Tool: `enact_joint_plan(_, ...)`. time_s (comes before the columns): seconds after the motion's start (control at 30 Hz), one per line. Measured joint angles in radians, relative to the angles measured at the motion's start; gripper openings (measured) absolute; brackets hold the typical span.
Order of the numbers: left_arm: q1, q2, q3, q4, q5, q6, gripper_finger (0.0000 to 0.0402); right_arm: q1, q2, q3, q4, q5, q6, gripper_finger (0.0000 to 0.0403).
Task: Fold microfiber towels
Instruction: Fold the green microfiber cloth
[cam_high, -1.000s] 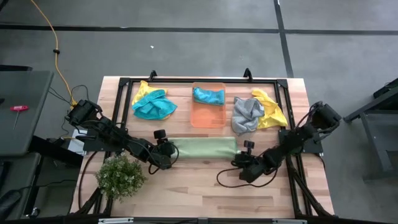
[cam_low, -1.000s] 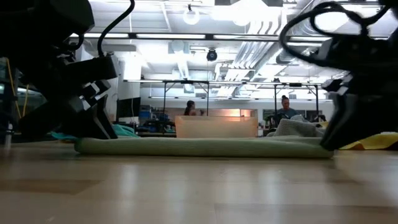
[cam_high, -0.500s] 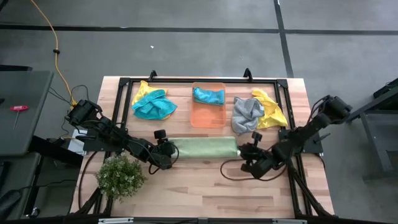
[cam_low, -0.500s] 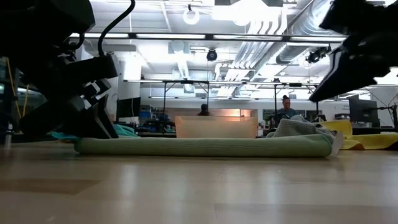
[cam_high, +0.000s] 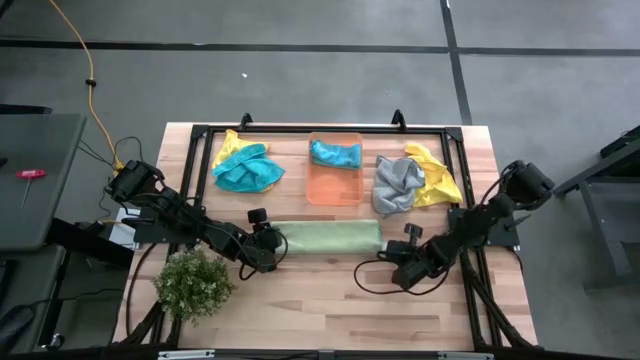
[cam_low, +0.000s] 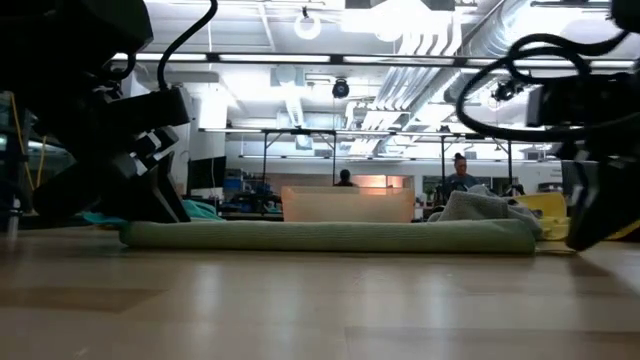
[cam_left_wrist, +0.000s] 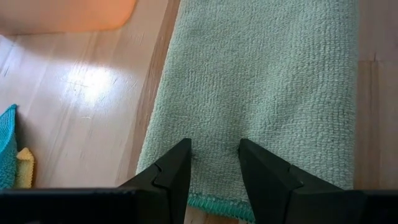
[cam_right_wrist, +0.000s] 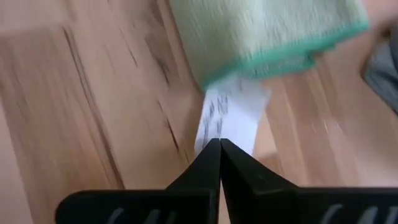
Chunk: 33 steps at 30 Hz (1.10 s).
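Green towel (cam_high: 330, 238): right wrist view shows its white tag (cam_right_wrist: 230, 115).

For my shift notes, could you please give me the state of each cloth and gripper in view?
Light green microfiber towel: folded into a long strip, flat on the table.
Blue towel: crumpled in the orange plastic bin.
Grey towel: crumpled.
Left gripper: open, fingers astride the green towel's end.
Right gripper: shut, empty.

No readable text, brand, number or sign in any view. Small white tag (cam_right_wrist: 229, 116) at green-edged corner of light green microfibre towel (cam_right_wrist: 261, 30), centre of right wrist frame, carries dark printed marks, too blurred to read.
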Motion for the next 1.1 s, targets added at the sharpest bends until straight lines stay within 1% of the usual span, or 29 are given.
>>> enact_joint_plan(0.13, 0.0, 0.0, 0.0, 0.0, 0.0, 0.0, 0.0124, 0.025, -0.011, 0.0, -0.083, 0.003, 0.05, 0.0)
enact_joint_plan(0.23, 0.0, 0.0, 0.0, 0.0, 0.0, 0.015, 0.0124, 0.04, -0.026, 0.0, -0.105, 0.012, 0.058, 0.0)
enact_joint_plan(0.47, 0.0, 0.0, 0.028, -0.013, 0.0, 0.067, 0.0124, 0.056, -0.057, 0.0, -0.108, 0.103, 0.064, 0.0)
enact_joint_plan(0.57, 0.0, 0.0, 0.067, -0.068, 0.001, 0.096, 0.0124, 0.056, -0.058, 0.0, -0.108, 0.124, 0.064, 0.0)
enact_joint_plan(0.77, -0.004, 0.0, 0.161, -0.235, 0.0, 0.116, 0.0124, 0.056, -0.058, 0.0, -0.103, 0.125, 0.065, 0.0)
enact_joint_plan(0.83, -0.02, 0.0, 0.183, -0.257, 0.038, 0.126, 0.0124, 0.056, -0.058, 0.0, -0.097, 0.125, 0.075, 0.0)
enact_joint_plan(0.9, -0.049, 0.0, 0.2, -0.277, 0.118, 0.139, 0.0124, 0.056, -0.058, 0.0, -0.095, 0.125, 0.088, 0.0)
enact_joint_plan(0.97, -0.082, 0.0, 0.209, -0.306, 0.175, 0.128, 0.0124, 0.056, -0.058, 0.0, -0.087, 0.125, 0.09, 0.0)
enact_joint_plan(1.03, -0.109, 0.0, 0.214, -0.335, 0.204, 0.105, 0.0126, 0.056, -0.058, 0.0, -0.076, 0.128, 0.085, 0.0)
enact_joint_plan(1.1, -0.128, -0.001, 0.214, -0.372, 0.205, 0.072, 0.0132, 0.056, -0.058, 0.0, -0.065, 0.143, 0.082, 0.0)
